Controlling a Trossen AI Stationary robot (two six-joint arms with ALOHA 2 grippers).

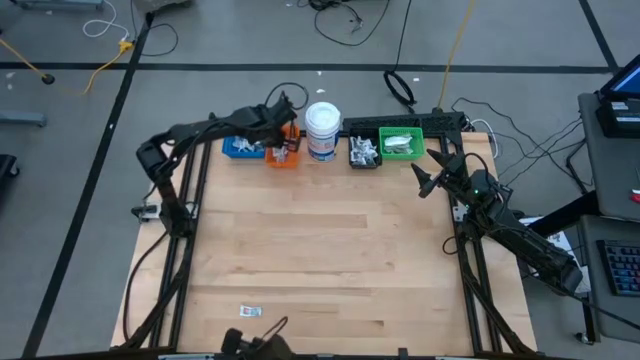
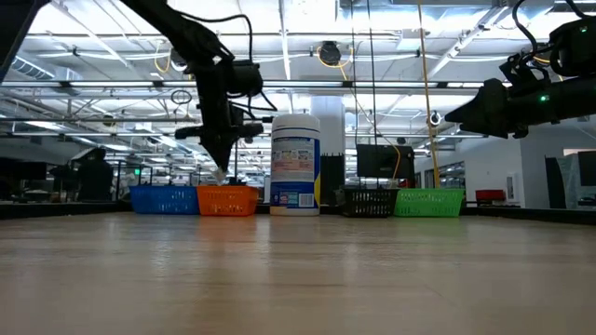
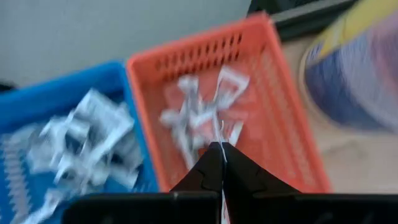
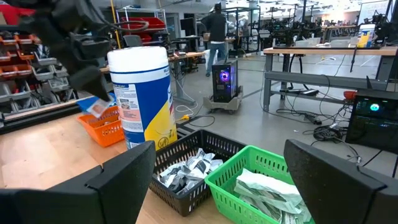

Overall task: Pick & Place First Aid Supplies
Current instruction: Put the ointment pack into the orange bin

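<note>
Hovering over perforated orange bin (image 3: 273, 93), crinkled packets (image 3: 199, 112).

Bright, even overhead lighting; ceiling strip lights (image 2: 391, 37) glaring in low view. Soft faint shadows on tabletop (image 1: 320, 250). Left wrist view heavily blurred; orange bin (image 3: 249, 106) out of focus.

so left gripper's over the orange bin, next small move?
Probably open the fingers. The left gripper is shut above the orange bin, apparently pinching a thin white packet edge, with packets already lying inside. The right gripper waits open near the green bin.
</note>
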